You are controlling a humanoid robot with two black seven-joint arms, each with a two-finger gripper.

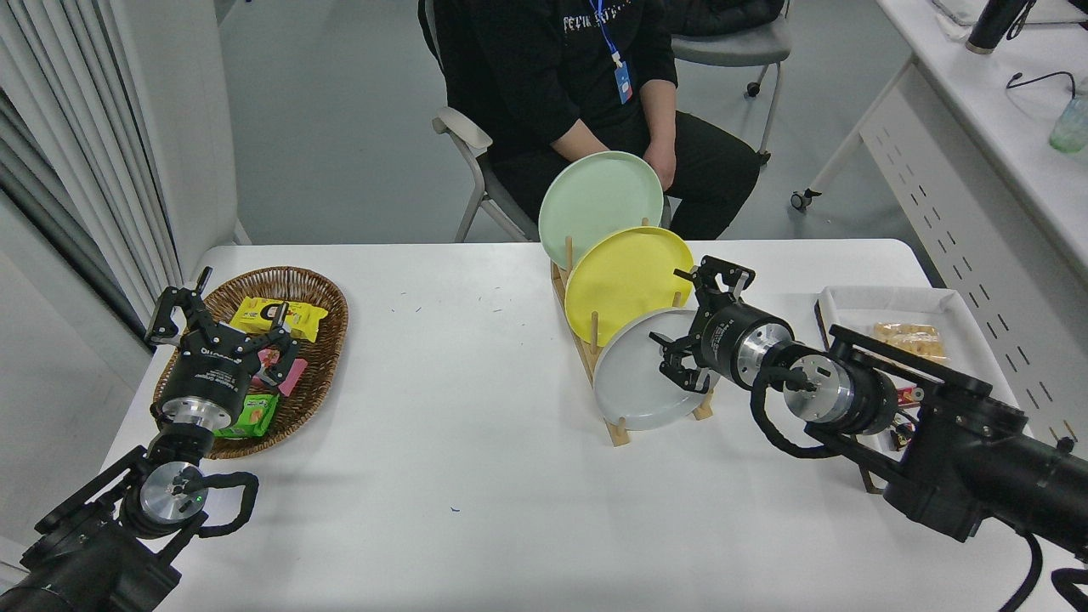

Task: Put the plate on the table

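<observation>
Standing on edge in the nearest slot of a wooden rack, the grey plate tilts back, its face turned toward the near-right of the table and its disc running from near-left to far-right. Three plates occupy the rack, one behind another: the grey one in front, a yellow plate in the middle, a pale green plate at the far end, all leaning the same way. The right gripper sits at the grey plate's right rim, its jaws spread apart, one finger above near the yellow plate's edge and one lower against the grey face; contact cannot be confirmed. The left gripper hangs parked over a wicker basket of snack packets at the table's left, jaws apart. One white tray holding a snack lies at the right edge, partly hidden by the right arm. One seated person is at the far side.
</observation>
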